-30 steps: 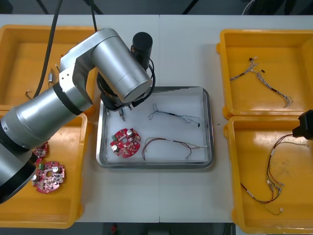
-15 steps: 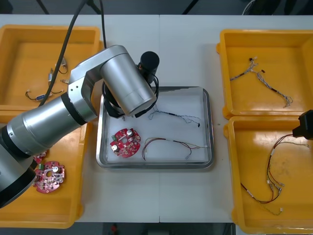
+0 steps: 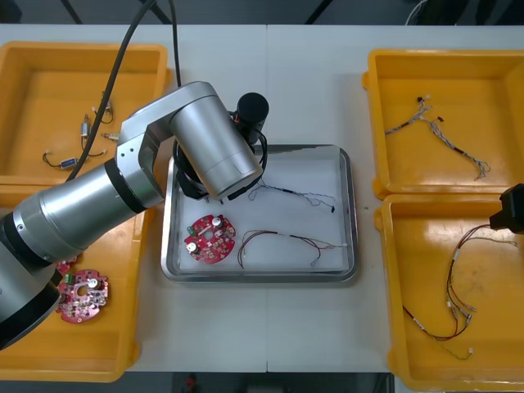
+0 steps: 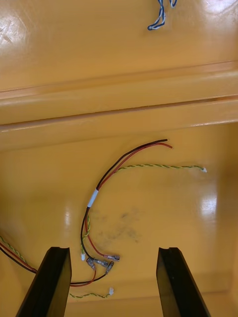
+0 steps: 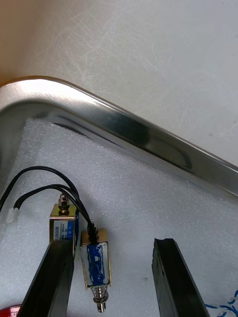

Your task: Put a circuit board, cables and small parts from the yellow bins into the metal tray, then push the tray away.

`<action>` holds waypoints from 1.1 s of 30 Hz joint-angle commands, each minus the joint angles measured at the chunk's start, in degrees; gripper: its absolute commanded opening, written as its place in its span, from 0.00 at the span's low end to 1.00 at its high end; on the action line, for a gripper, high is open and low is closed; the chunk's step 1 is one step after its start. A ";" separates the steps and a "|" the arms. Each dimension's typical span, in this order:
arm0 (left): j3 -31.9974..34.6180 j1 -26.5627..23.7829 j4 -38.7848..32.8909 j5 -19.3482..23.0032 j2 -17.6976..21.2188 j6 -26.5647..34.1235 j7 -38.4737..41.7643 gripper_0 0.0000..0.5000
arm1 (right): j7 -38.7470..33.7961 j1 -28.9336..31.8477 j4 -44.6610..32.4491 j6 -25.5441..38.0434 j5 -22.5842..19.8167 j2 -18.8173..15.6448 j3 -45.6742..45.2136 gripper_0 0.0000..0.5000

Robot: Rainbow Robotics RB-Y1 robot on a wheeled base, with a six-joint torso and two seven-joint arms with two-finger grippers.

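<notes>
In the metal tray, front view, lay a circuit board and two cables. Left wrist: left gripper stood wide, small metal parts between its fingers. Right wrist: right gripper wide above a red-black cable.

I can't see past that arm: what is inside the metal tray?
The metal tray holds a red circuit board, two cables and, by the open left tool, two small metal parts. From above, the left arm covers their corner.
</notes>
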 commanded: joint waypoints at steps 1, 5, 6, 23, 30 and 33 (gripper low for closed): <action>0.08 0.36 -3.64 -0.47 -0.78 0.14 4.30 0.97 | 1.89 0.65 -1.51 -0.45 0.42 0.38 -1.90 1.00; 2.54 0.27 -7.42 1.90 0.01 3.92 4.04 1.00 | 1.89 0.65 -1.51 -0.45 0.42 0.38 -1.90 1.00; 3.15 0.09 -8.91 2.87 0.36 5.23 3.95 1.00 | 1.89 0.65 -1.51 -0.45 0.42 0.38 -1.90 1.00; 16.25 -0.43 -28.42 21.59 17.23 18.55 -3.87 1.00 | 2.06 -0.58 -1.78 0.25 -0.20 0.74 -0.06 1.00; 18.62 -0.43 -28.42 29.41 26.99 18.55 -11.34 1.00 | 3.21 -5.94 -1.86 4.29 -5.39 0.82 0.65 1.00; 19.15 0.53 -27.37 32.48 31.12 16.57 -14.59 1.00 | 3.91 -8.49 -1.95 4.47 -8.02 0.74 2.84 1.00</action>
